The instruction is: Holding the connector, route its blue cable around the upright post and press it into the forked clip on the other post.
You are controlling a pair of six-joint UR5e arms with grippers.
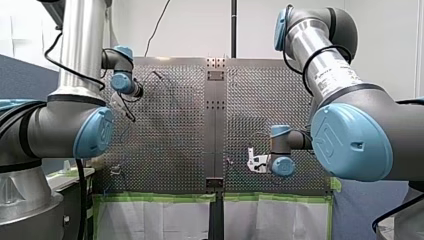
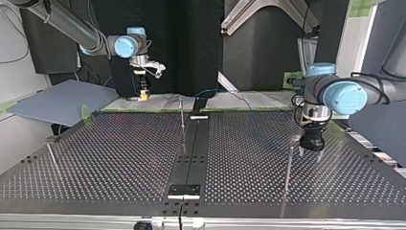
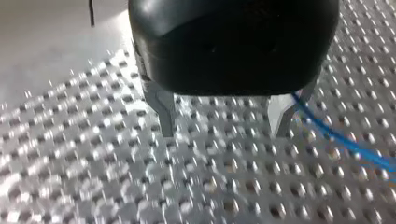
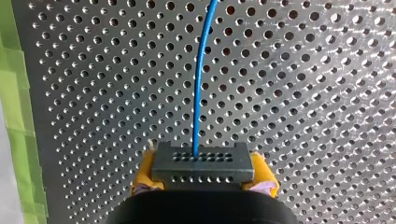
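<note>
While my right gripper [image 4: 203, 179] pinches the connector [image 4: 203, 161] between yellow pads, the blue cable [image 4: 198, 84] running ahead wants light tension for the sweep around the upright post [image 2: 182, 125]; my left gripper [image 3: 223, 126] hangs spread beside the cable

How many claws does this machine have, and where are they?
2. My left gripper hangs open over the table at the top view's right. My right gripper is over the table's far edge at that view's left, shut on the connector. No others show.
</note>
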